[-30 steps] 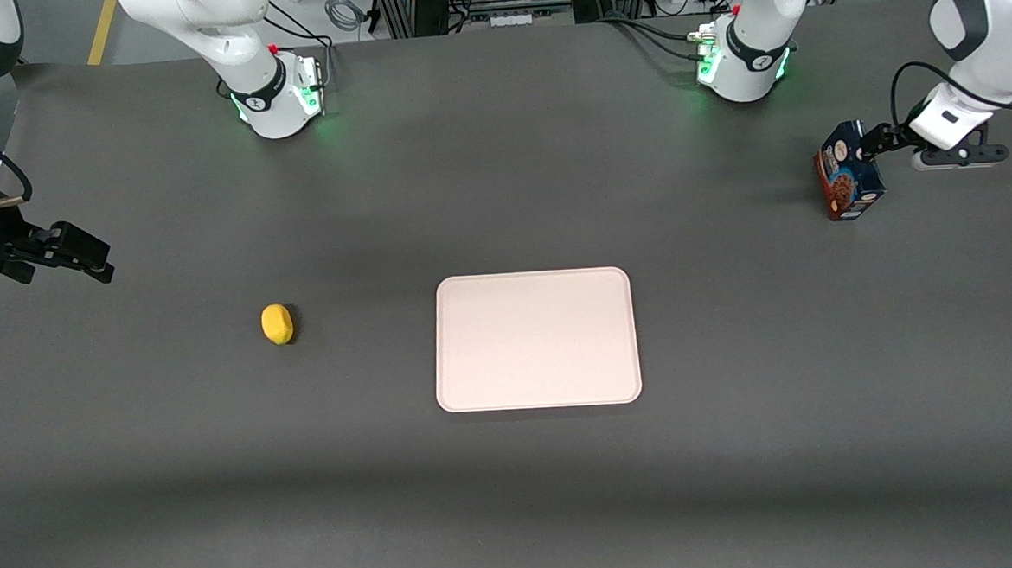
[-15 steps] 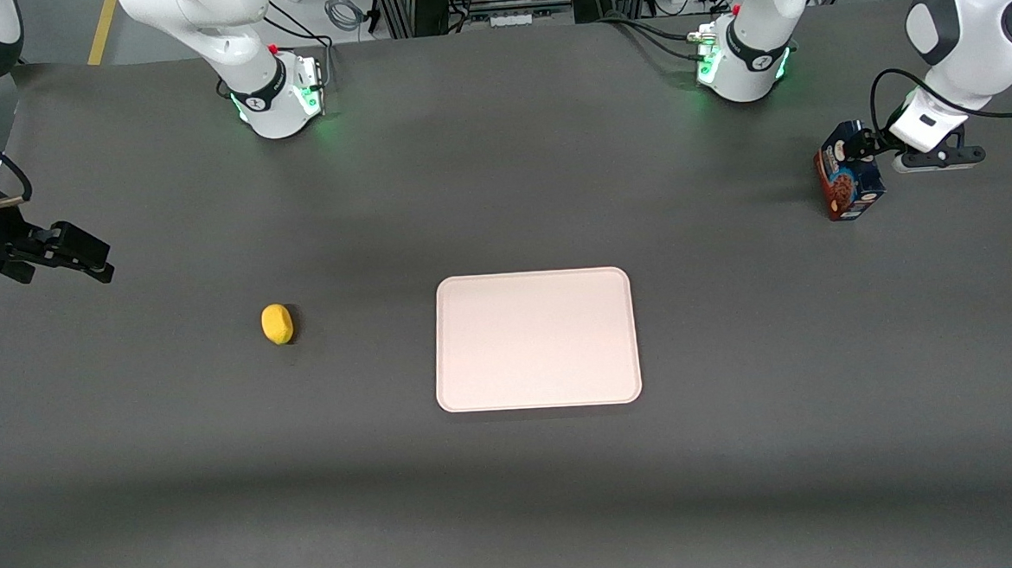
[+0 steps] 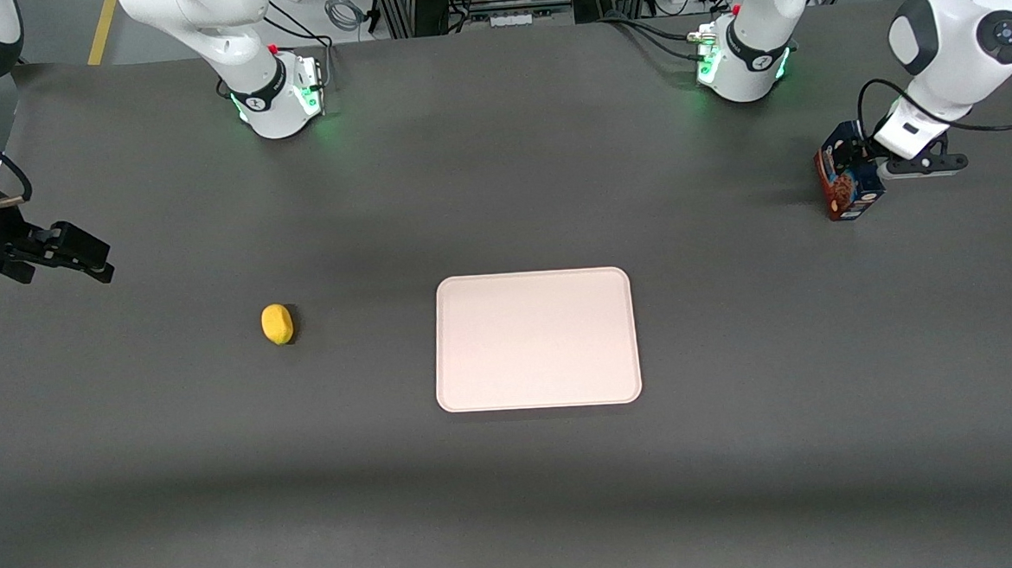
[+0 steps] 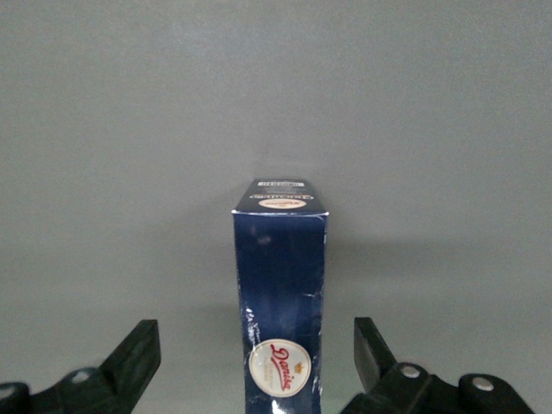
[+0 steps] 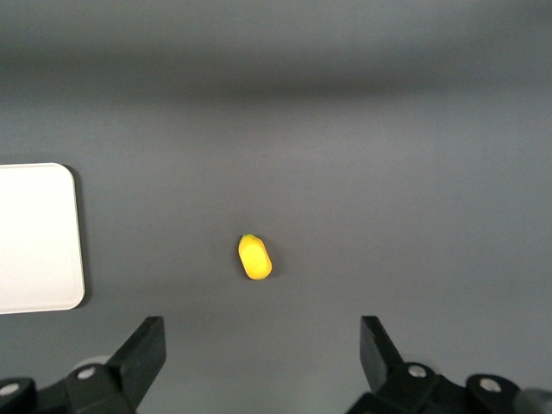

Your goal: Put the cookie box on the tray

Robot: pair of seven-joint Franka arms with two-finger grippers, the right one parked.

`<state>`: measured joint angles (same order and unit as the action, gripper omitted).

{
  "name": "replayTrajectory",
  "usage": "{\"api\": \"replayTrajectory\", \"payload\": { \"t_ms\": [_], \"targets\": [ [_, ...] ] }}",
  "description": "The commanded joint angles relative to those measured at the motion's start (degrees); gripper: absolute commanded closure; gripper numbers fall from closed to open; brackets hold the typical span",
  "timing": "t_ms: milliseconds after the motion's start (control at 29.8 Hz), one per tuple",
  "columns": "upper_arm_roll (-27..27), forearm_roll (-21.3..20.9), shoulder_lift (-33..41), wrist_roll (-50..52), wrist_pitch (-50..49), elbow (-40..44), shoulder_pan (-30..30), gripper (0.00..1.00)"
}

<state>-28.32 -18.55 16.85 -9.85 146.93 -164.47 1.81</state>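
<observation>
Here the claw stands wide apart astride the upright box, a gap showing on either side of the carton (neither finger touches it). The box stands on the bench toward the working arm's end, well apart from the tray. The arm reaches in low, its wrist level beside the box.

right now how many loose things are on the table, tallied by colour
Dark navy-blue: 1, the small rectangular cookie box, standing upright between the open fingers of the left arm's claw, fingers apart from it
Pale pinkish-white: 1, the large flat rectangular tray, nothing on it
Yellow: 1, the small lemon-like object, toward the parked arm's end
Total: 3
</observation>
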Motion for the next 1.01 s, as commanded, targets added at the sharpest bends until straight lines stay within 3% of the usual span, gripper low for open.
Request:
{"api": "replayTrajectory", "payload": {
  "t_ms": [0,67,269,571,773,974],
  "targets": [
    [-0.3,-1.4,-3.6,1.0,7.8,-3.8,-0.6,0.04],
    [-0.3,-1.4,-4.2,0.9,8.3,-3.8,-0.5,0.05],
    [-0.3,-1.4,-3.9,0.8,7.5,-3.7,-0.5,0.23],
    [-0.3,-1.6,-1.7,0.8,1.9,-2.2,-0.5,0.27],
    [-0.2,-1.6,1.5,0.8,-3.1,-1.6,-0.5,0.46],
    [-0.2,-1.6,1.6,0.8,-3.5,-1.5,-0.5,0.49]
  ]
}}
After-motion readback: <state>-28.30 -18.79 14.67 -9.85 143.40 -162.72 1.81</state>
